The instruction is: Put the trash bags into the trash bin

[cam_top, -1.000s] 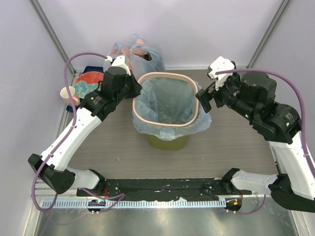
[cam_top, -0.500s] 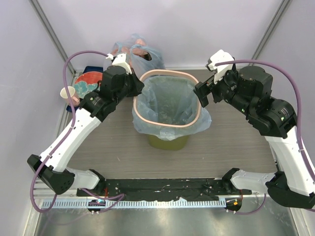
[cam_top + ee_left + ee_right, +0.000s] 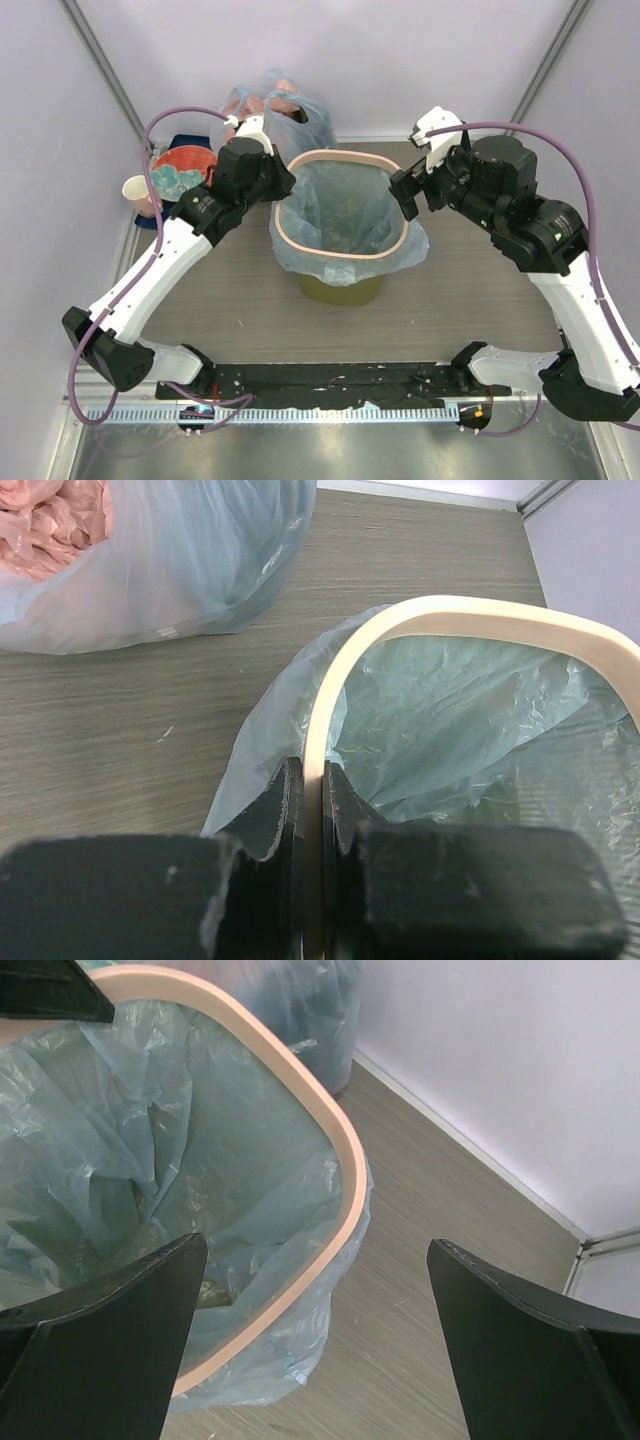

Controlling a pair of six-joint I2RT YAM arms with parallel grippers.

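While the left gripper [image 3: 283, 190] pinches the ring [image 3: 340, 252] at the far left corner of the bin [image 3: 340, 290], the overhead view shows the bag [image 3: 345, 205] already lining the bin, its skirt hanging out under the ring. The right gripper [image 3: 405, 195] hovers by the right side, jaws wide apart and empty. Judging by that, what is left is seating the ring, so the right arm should take the rim squarely and press down evenly against the left's hold (a lopsided push could tip so light a bin). From the left wrist, both fingers [image 3: 285, 815] lie flat against the ring, clamped on it, with thin film bunched just below. From the right wrist, the open fingers straddle the rim's right curve, apparently clear of it. The table [image 3: 230, 300] is grey wood-grain, pale lilac walls [image 3: 400, 60] close round it, and a knotted bag [image 3: 275, 105], a plate [image 3: 180, 170] and a cup [image 3: 138, 190] crowd the far left corner.
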